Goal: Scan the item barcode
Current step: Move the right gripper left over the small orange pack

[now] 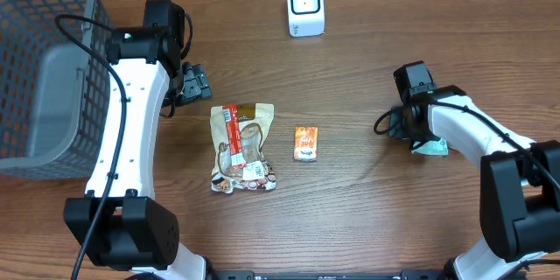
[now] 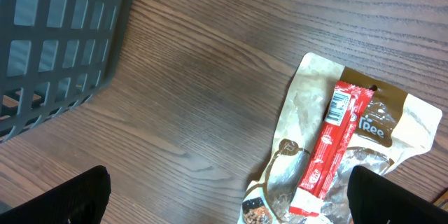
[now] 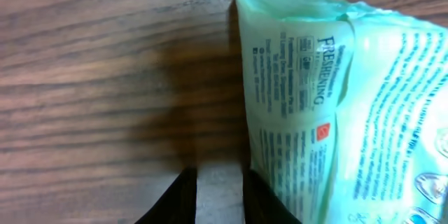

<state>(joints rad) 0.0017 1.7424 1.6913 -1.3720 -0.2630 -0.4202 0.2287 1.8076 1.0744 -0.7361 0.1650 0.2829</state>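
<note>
The mint-green packet is lying on the table at our right, well apart from the white scanner. We are risking a missed grasp: the right gripper, bending low, is standing barely parted beside its edge, gripping nothing. The left gripper is hanging wide open, empty.

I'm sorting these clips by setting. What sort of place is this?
Likely a mock shop checkout on a wooden table: a white barcode scanner, a grey shopping basket, and packaged snacks like the brown pouch.
</note>
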